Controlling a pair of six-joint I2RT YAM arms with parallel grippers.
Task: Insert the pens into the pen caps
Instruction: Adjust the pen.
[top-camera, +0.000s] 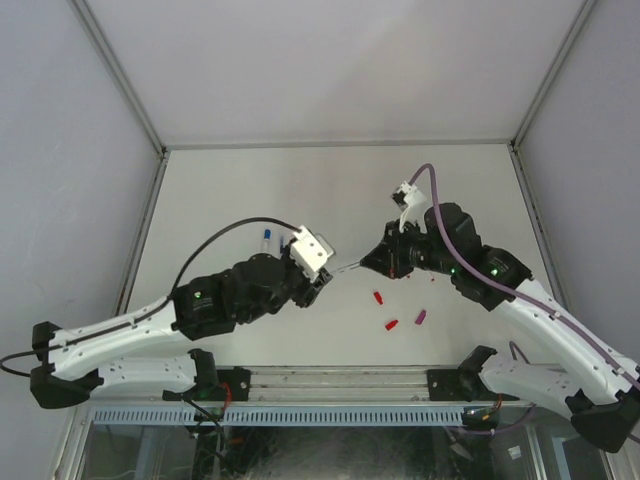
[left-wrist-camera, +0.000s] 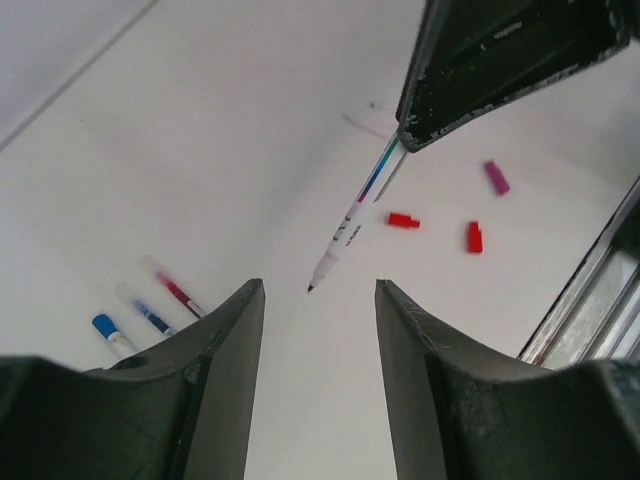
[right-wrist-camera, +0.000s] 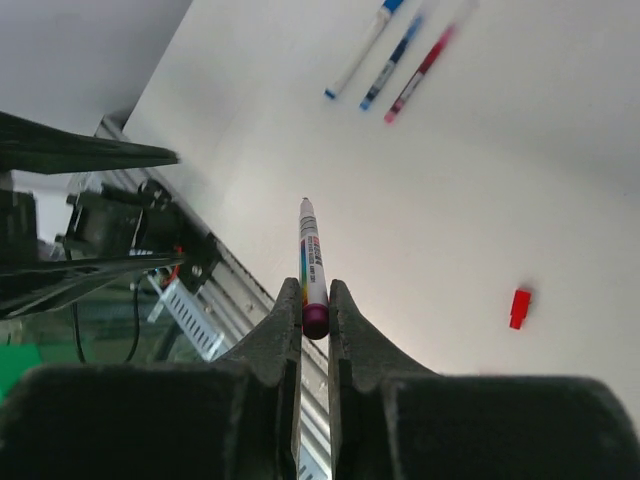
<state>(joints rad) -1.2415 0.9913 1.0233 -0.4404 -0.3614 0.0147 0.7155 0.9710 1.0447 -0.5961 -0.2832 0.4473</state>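
My right gripper (right-wrist-camera: 315, 300) is shut on the magenta end of a white pen (right-wrist-camera: 311, 250), which juts out level above the table. From above, that pen (top-camera: 348, 267) points at my left gripper (top-camera: 322, 277). The left gripper (left-wrist-camera: 320, 286) is open with nothing between its fingers, and the pen's dark tip (left-wrist-camera: 311, 288) hangs just ahead of them. Two red pen caps (top-camera: 378, 297) (top-camera: 392, 324) and a magenta pen cap (top-camera: 421, 317) lie on the table below my right arm. Three more pens (left-wrist-camera: 150, 312) lie side by side at the far left.
The table's near edge has a metal rail (top-camera: 330, 378) and a cable tray. Grey walls enclose the white table (top-camera: 300, 190) on three sides. A purple cable (top-camera: 440, 215) loops over the right wrist.
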